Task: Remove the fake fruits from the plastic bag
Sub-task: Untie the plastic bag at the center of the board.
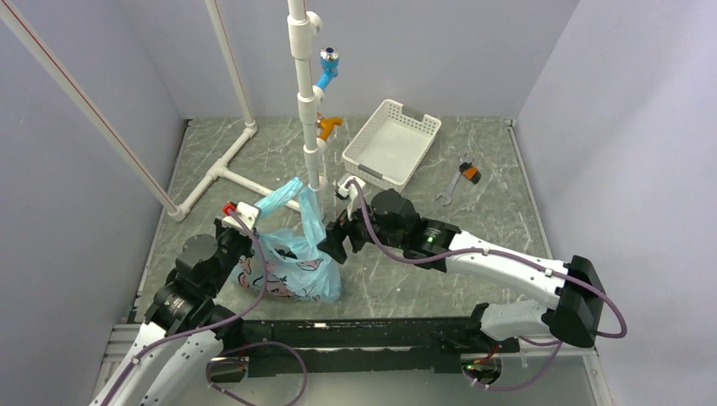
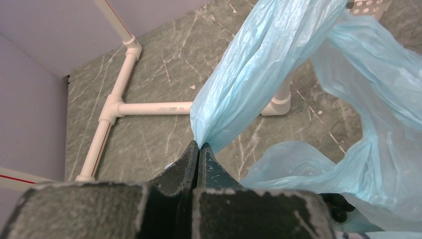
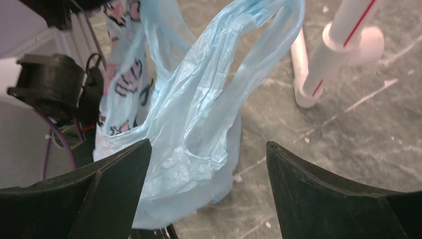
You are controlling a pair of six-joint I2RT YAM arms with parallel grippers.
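Observation:
The light-blue plastic bag (image 1: 296, 258) with dark prints stands on the table between my arms, one loop handle pulled up and to the left. My left gripper (image 1: 256, 209) is shut on that handle; in the left wrist view the jaws (image 2: 199, 145) pinch the bunched blue film (image 2: 249, 74). My right gripper (image 1: 336, 239) is open and empty just right of the bag; in its wrist view the fingers (image 3: 208, 143) are spread wide with the bag (image 3: 199, 114) ahead, towards the left finger. The fruits are hidden inside; a dark lump (image 2: 334, 205) shows at the bag's edge, perhaps the grapes.
A white perforated basket (image 1: 391, 142) stands at the back right, an orange-handled wrench (image 1: 463, 175) beside it. A white pipe frame (image 1: 221, 169) lies at the back left and its upright pole (image 1: 306, 101) rises right behind the bag. Its pipe foot (image 3: 318, 64) is near my right gripper.

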